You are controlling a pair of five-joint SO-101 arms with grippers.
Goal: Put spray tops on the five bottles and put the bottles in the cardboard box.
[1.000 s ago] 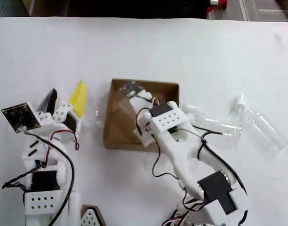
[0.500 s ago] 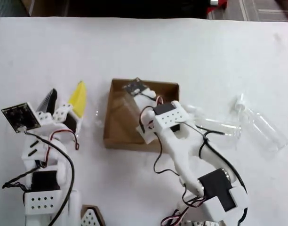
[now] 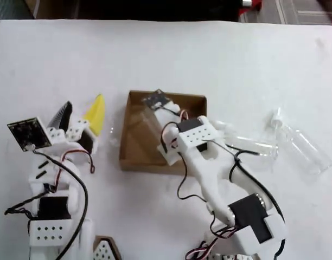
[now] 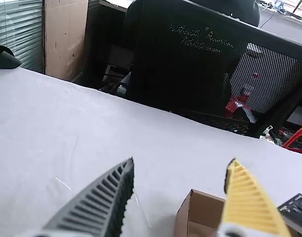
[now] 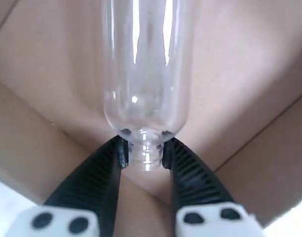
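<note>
Two bottles (image 3: 253,146) (image 3: 304,149) near cardboard box (image 3: 171,97)

The table (image 3: 220,54) is white. Behind its far edge stands a black mesh chair (image 4: 200,64); left of it, a brown panel (image 4: 66,37) and window blinds (image 4: 18,24).

It looks like an office workroom: a black mesh chair (image 4: 200,64) stands beyond the white counter (image 4: 67,128), with window blinds (image 4: 15,34) far left.
</note>
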